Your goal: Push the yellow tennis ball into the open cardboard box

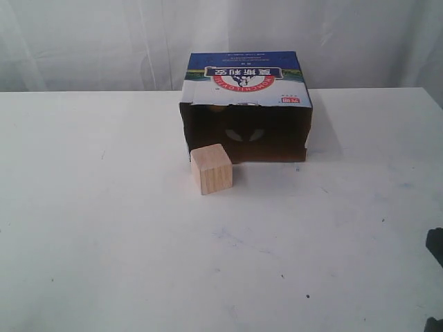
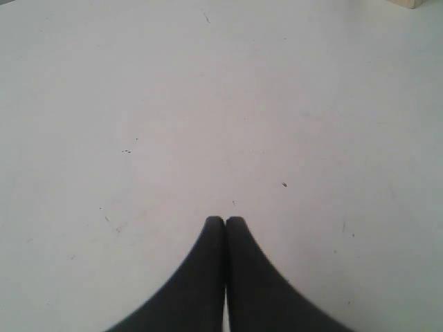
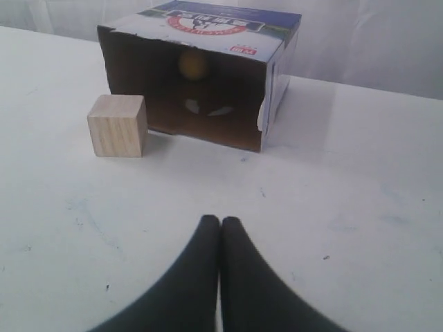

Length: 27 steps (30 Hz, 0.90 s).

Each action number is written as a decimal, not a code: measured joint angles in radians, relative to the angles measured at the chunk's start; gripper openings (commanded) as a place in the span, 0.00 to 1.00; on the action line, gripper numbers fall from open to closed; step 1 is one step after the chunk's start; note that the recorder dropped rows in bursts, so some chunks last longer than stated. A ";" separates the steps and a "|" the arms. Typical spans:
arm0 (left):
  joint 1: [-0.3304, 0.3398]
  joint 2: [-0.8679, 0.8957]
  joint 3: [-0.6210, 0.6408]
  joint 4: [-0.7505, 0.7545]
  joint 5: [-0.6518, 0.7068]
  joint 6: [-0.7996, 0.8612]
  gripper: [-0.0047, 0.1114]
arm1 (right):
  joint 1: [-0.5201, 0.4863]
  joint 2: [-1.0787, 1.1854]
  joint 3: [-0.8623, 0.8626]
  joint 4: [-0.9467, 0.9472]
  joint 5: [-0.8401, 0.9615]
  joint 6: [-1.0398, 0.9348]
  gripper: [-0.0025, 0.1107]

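The open cardboard box [image 1: 246,81] lies at the back middle of the table, its dark opening facing the front. In the right wrist view the yellow tennis ball [image 3: 193,64] sits deep inside the open cardboard box [image 3: 228,31], dim in the shadow. In the exterior view only a sliver of yellow shows under the top edge of the opening. My right gripper [image 3: 220,220] is shut with nothing in it, well back from the opening over bare table. Over bare table too, my left gripper [image 2: 225,220] is shut and holds nothing.
A pale wooden cube [image 1: 212,169] stands just in front of the box's left corner, also seen as the cube [image 3: 117,125] and a cube corner [image 2: 415,3]. A dark piece of the right arm [image 1: 435,247] shows at the exterior view's right edge. White curtain behind the table.
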<state>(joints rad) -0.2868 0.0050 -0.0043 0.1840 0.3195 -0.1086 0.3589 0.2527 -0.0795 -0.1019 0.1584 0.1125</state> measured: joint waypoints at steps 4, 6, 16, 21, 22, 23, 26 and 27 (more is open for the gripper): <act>0.000 0.000 0.000 0.000 0.000 0.000 0.04 | -0.005 -0.075 0.055 0.000 -0.008 0.000 0.02; 0.000 0.000 0.000 0.000 0.000 0.000 0.04 | -0.005 -0.111 0.072 0.000 -0.008 0.000 0.02; 0.000 0.000 0.000 0.000 0.000 0.000 0.04 | -0.005 -0.245 0.074 0.000 0.024 0.000 0.02; 0.000 0.000 0.000 0.000 0.000 0.000 0.04 | -0.005 -0.246 0.074 0.000 0.028 0.000 0.02; 0.000 0.000 0.000 0.000 0.000 0.000 0.04 | -0.005 -0.246 0.074 0.000 0.028 0.000 0.02; 0.000 0.000 0.000 0.000 0.000 0.000 0.04 | -0.005 -0.246 0.074 0.000 0.028 0.000 0.02; 0.000 0.000 0.000 0.000 0.000 0.000 0.04 | -0.005 -0.246 0.074 0.000 0.028 0.000 0.02; 0.000 0.000 0.000 0.000 0.000 0.000 0.04 | -0.005 -0.246 0.074 0.000 0.030 0.000 0.02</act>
<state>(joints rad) -0.2868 0.0050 -0.0043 0.1840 0.3195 -0.1086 0.3534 0.0065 -0.0052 -0.1019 0.1882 0.1125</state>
